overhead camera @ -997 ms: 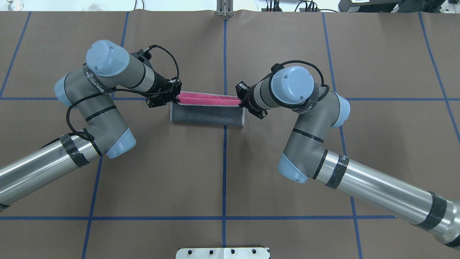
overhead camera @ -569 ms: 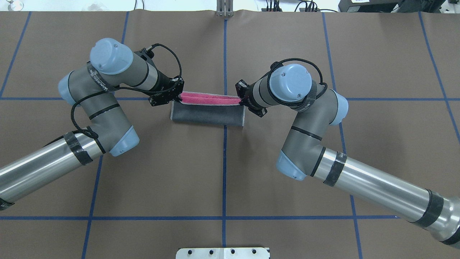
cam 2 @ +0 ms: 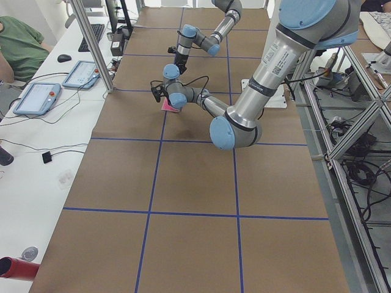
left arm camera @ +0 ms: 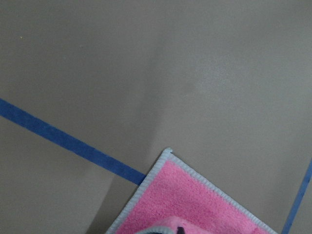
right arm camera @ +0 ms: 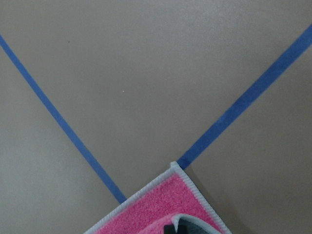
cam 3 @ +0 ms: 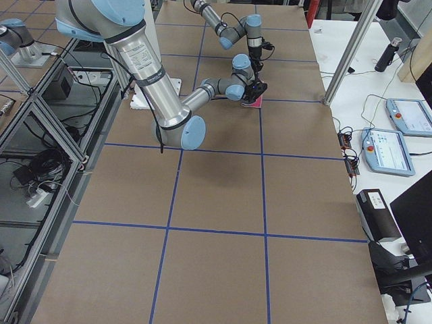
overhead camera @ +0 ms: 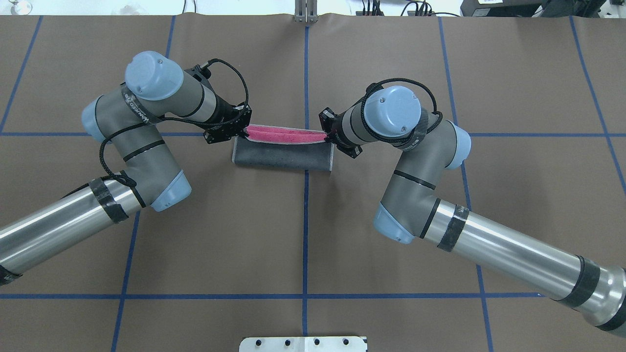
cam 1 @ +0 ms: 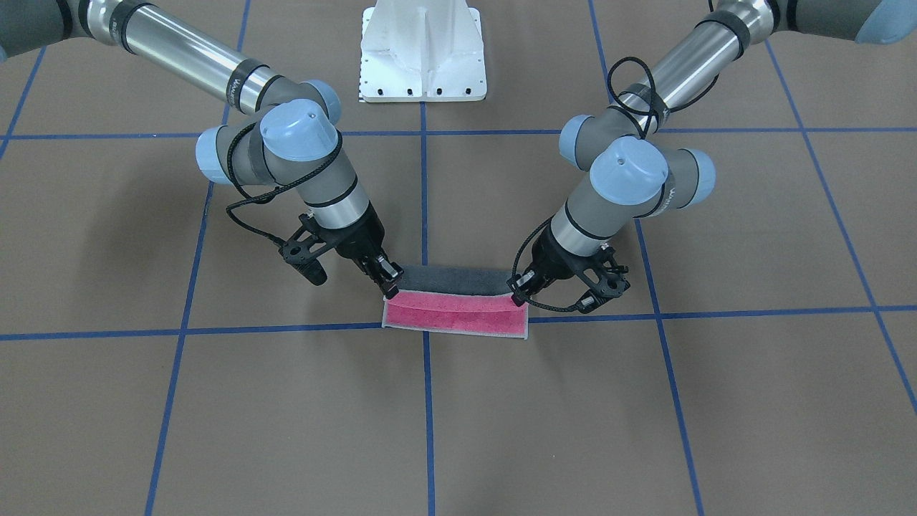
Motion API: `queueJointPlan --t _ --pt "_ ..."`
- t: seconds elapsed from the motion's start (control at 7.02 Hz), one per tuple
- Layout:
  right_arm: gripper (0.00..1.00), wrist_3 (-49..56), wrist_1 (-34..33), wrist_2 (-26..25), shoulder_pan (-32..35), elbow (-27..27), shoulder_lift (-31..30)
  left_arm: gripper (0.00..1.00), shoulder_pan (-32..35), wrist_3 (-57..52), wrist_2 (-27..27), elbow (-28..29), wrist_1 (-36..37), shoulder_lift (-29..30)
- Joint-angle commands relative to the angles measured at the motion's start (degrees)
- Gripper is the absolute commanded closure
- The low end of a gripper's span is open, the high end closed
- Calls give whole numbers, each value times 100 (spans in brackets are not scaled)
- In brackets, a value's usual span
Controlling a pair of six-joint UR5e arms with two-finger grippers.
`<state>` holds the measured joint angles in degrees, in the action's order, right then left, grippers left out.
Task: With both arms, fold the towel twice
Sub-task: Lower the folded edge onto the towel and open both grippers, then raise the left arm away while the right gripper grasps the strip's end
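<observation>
Front-facing: small square pink-and-dark-grey terry towel (cam 1: 455, 313) lies mid brown table (cam 1: 215, 401); left gripper (cam 1: 519, 292) and right gripper (cam 1: 389, 285) are clamped on its raised corners. Overhead: grey flap stops short of the far pink edge. Wrist views: pink corner below. First fold looks nearly closed; second not begun.

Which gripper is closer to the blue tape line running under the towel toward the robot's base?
Right. The right gripper pinches the towel at a corner beside the blue tape line; the left gripper holds the other corner, farther from it.
</observation>
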<state>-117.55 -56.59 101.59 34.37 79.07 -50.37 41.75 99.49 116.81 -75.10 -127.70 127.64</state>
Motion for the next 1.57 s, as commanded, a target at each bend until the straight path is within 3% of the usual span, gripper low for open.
queueJointPlan --t 0.0,0.14,0.28,0.43,0.85,1.14,1.28,1.42 --pt "100 4 304 -16 0 -172 1 100 0 26 -1 4 0 7" --pt "84 4 367 -8 9 -190 9 62 0 61 -9 12 0 7" --pt "23 4 368 1 35 -191 27 1 0 62 -18 30 9 15" --pt "1 -13 368 36 96 -199 45 0 0 62 -18 39 0 24" --pt "1 74 368 71 167 -191 36 0 0 70 -27 48 9 85" --pt "0 478 255 499 211 -59 27 0 140 35 25 39 44 217" --pt "0 496 175 667 220 20 -16 0 289 -43 235 39 70 209" --pt "0 575 -130 817 220 142 -34 0 656 -296 1011 4 357 209"
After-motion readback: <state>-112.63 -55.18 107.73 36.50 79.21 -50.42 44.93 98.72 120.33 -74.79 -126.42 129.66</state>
